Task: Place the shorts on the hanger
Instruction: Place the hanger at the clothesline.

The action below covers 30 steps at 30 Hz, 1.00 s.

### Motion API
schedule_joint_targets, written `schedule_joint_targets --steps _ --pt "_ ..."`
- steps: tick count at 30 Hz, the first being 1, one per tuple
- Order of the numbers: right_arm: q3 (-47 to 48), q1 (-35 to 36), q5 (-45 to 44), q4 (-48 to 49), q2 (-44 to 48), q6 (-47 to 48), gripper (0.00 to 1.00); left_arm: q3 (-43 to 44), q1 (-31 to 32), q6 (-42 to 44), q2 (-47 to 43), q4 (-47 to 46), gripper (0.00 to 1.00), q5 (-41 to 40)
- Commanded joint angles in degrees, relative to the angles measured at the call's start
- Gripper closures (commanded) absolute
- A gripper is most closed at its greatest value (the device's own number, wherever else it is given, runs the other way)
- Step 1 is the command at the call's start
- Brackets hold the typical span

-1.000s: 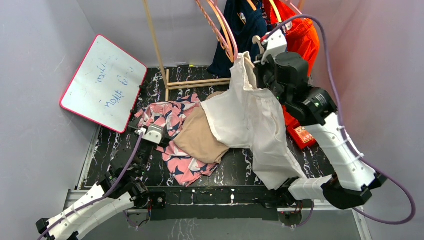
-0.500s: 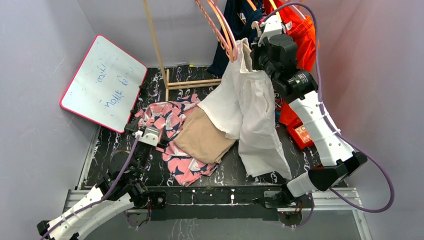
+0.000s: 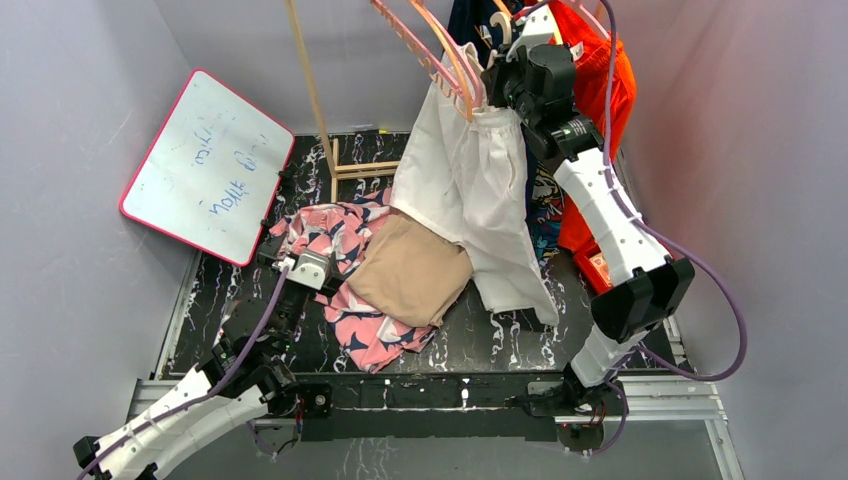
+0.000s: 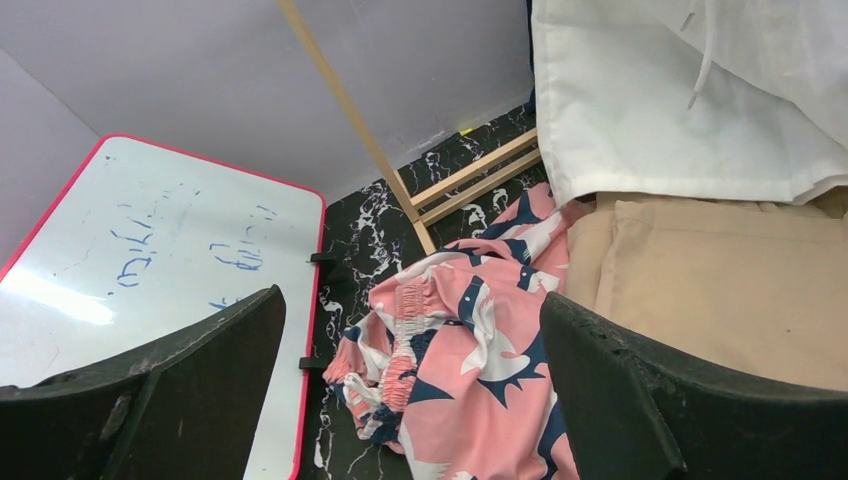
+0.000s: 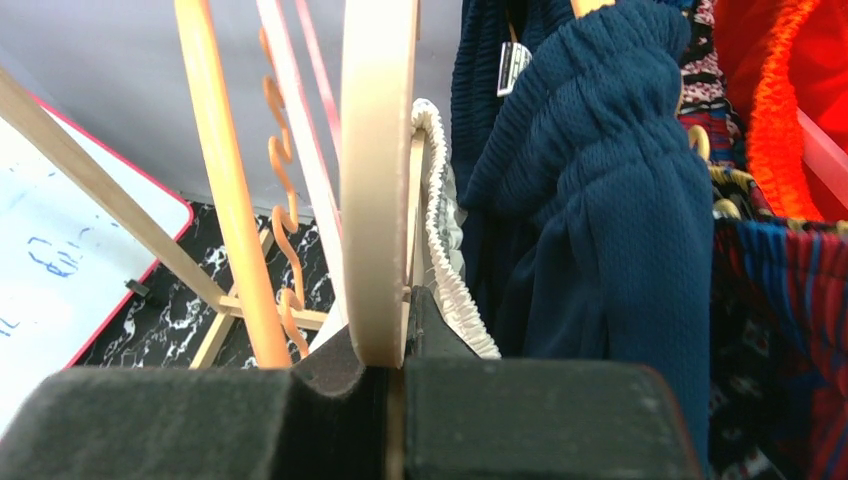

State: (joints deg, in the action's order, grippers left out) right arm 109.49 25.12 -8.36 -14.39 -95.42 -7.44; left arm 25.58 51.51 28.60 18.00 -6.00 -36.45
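Right gripper clamps the hanger by the shorts; the hanger arm meets its jaws and runs straight ahead. Left gripper gapes empty, well apart.

The shorts are matt cloth, the hanger smooth wood.

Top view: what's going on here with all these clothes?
The right pincer is shut on the pale hanger right by the white shorts, holding them up at the rack. The shorts dangle there above the tan shorts. Whether they are hooked over the hanger cannot be told. The left pincer is open and holds nothing, well above the pink patterned garment.
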Motion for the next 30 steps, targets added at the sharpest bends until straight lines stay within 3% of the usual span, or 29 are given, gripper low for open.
schedule_joint_targets --steps 1,5,12,25,30 --pt "6.2 -2.1 2.7 14.0 -1.6 -2.0 1.0 -0.3 0.1 0.7 0.4 -1.6 0.02 -0.8" --pt "7.1 -3.2 6.8 15.8 -2.9 -4.0 1.0 -0.5 0.1 1.2 1.1 -1.9 0.02 -1.0" --pt "0.2 -3.3 15.5 17.8 1.4 -7.6 1.0 -0.8 0.1 1.9 1.9 -2.2 0.02 -0.2" --pt "3.6 -3.1 38.4 20.8 -1.6 -19.1 1.0 -0.7 0.1 1.4 1.4 -1.7 0.02 0.3" --pt "5.2 -2.5 40.9 21.7 -3.7 -21.3 1.0 -0.7 0.2 1.4 1.2 -1.6 0.02 0.5"
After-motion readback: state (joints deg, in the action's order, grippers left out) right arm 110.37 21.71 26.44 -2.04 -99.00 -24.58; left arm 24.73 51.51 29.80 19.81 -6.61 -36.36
